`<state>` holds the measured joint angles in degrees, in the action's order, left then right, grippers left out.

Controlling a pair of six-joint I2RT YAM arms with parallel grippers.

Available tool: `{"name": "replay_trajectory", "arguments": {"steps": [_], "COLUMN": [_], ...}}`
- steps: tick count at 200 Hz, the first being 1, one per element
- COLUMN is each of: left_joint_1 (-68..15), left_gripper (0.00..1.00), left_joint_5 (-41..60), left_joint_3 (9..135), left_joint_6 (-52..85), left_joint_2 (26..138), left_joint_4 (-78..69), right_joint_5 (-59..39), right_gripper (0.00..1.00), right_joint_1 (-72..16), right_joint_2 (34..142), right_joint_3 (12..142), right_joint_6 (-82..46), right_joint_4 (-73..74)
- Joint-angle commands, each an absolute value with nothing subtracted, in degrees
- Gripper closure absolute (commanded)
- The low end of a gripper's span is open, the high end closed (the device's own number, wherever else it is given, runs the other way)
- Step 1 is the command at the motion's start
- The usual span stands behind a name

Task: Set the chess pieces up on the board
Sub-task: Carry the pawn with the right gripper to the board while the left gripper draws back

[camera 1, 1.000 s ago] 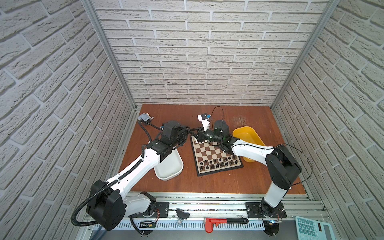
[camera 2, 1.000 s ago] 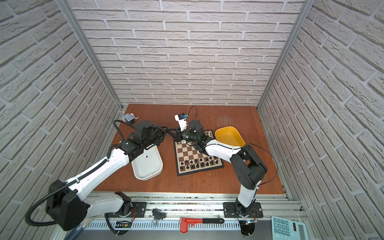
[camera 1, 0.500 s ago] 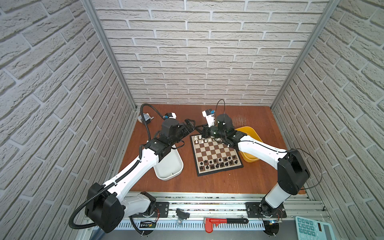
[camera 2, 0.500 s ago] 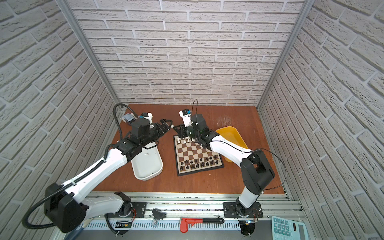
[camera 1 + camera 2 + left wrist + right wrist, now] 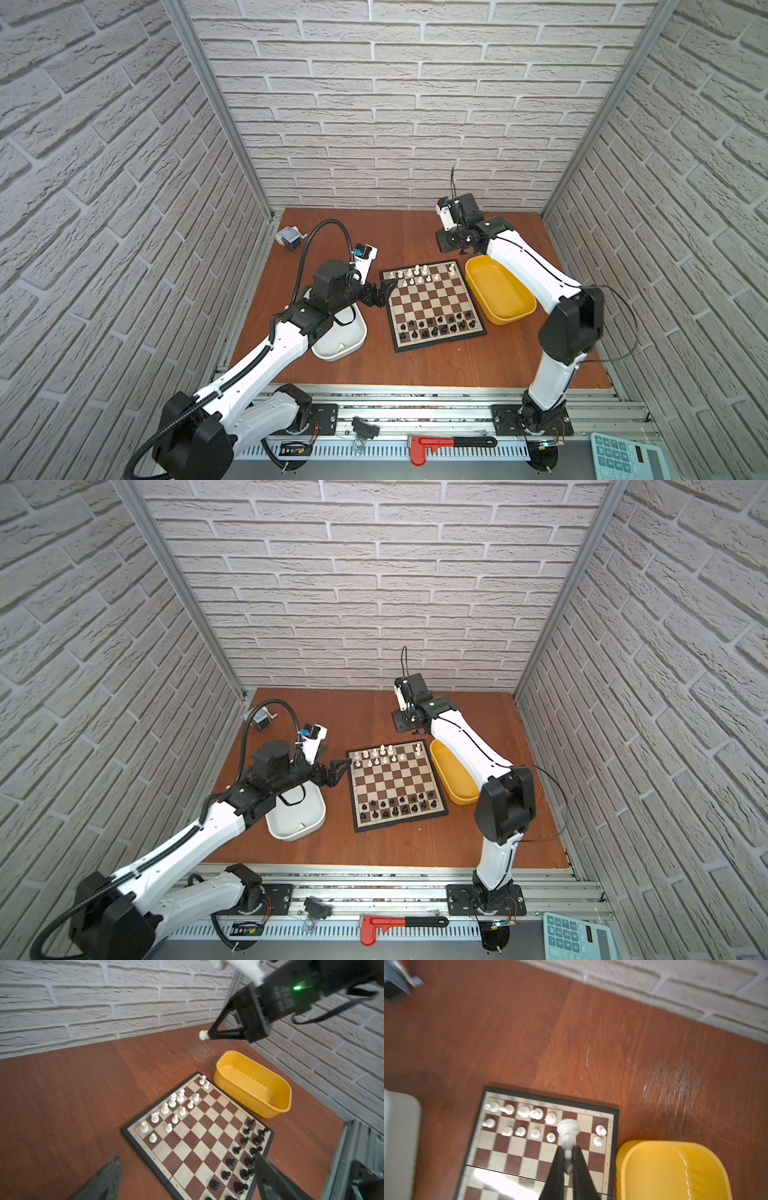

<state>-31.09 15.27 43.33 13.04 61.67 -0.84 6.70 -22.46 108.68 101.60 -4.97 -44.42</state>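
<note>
The board [image 5: 432,300] [image 5: 395,780] lies mid-table. White chess pieces [image 5: 417,272] [image 5: 172,1103] fill most of its far two rows, and black chess pieces [image 5: 436,326] [image 5: 243,1157] stand in the near two. My left gripper [image 5: 384,289] [image 5: 340,766] [image 5: 187,1176] hangs open and empty at the board's far-left corner. My right gripper [image 5: 467,240] [image 5: 415,720] [image 5: 568,1152] is raised behind the board's far-right corner. It is shut on a white piece [image 5: 568,1129] [image 5: 203,1035], base pointing away from the fingers.
A yellow tub [image 5: 498,295] [image 5: 670,1172] stands right of the board and a white tub [image 5: 340,340] [image 5: 297,820] under my left arm. A grey sharpener [image 5: 288,240] sits far left. On the front rail lie a red-headed tool [image 5: 449,442] and a calculator [image 5: 623,457].
The two grippers were together over the board's far-left corner. The left one has opened and drawn back; the right one has carried the white piece right and toward the back wall.
</note>
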Motion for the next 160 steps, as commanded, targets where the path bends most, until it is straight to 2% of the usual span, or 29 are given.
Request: {"name": "replay_trajectory", "arguments": {"steps": [1, 51, 160], "left_joint_1": [-32.00, -32.60, -31.60], "left_gripper": [0.02, 0.02, 0.02], "left_joint_5": [21.97, 22.41, 21.67], "left_joint_3": [44.22, 38.23, 35.87], "left_joint_6": [6.33, 3.73, 3.60], "left_joint_2": [63.36, 60.04, 58.85], "left_joint_4": [-5.44, -11.99, -14.59], "right_joint_5": [10.26, 8.82, 8.53], "right_gripper": [0.94, 0.94, 0.94], "right_joint_1": [-21.60, -20.81, -20.61], "right_joint_2": [114.75, 124.43, 129.07], "right_joint_3": [106.53, 116.90, 117.82], "right_joint_6": [-1.80, -1.28, -1.14], "right_joint_4": [-53.44, -60.77, -64.60]}}
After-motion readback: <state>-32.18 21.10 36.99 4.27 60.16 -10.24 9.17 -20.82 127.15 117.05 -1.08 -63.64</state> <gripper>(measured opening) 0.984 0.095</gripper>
